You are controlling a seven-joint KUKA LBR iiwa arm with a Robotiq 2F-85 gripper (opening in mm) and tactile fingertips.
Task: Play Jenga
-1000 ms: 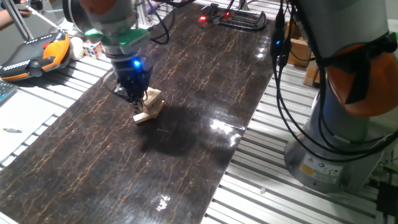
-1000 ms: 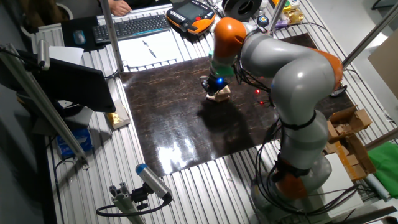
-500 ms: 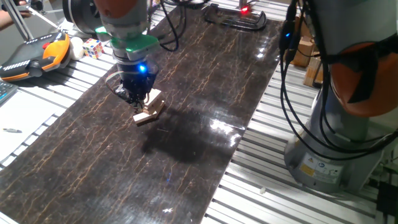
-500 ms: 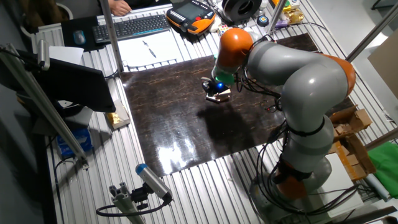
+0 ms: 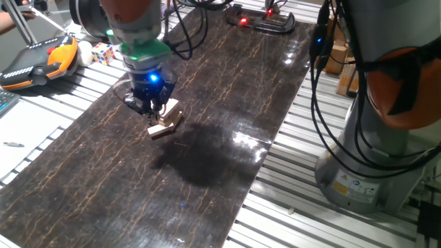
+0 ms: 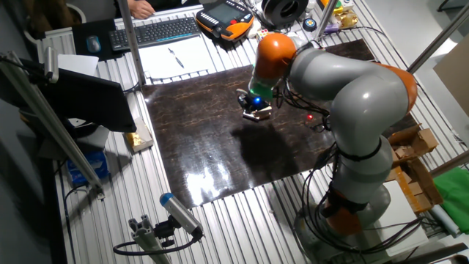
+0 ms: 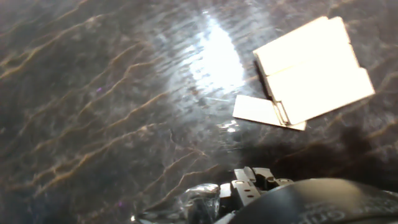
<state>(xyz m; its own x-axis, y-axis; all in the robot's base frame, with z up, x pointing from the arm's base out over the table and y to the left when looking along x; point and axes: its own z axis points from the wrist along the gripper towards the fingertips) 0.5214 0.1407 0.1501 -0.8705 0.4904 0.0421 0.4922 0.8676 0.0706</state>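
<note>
I see the Jenga (image 5: 165,121) stack sitting on the counter (image 5: 227,89), toward its left half in one fixed view, with my gripper (image 5: 150,110) directly above and just left of it. A puzzle cube (image 5: 103,52) and a teach pendant (image 5: 38,60) lie off the counter's left edge. In the other fixed view, a keyboard (image 6: 155,31) sits behind the counter.
</note>
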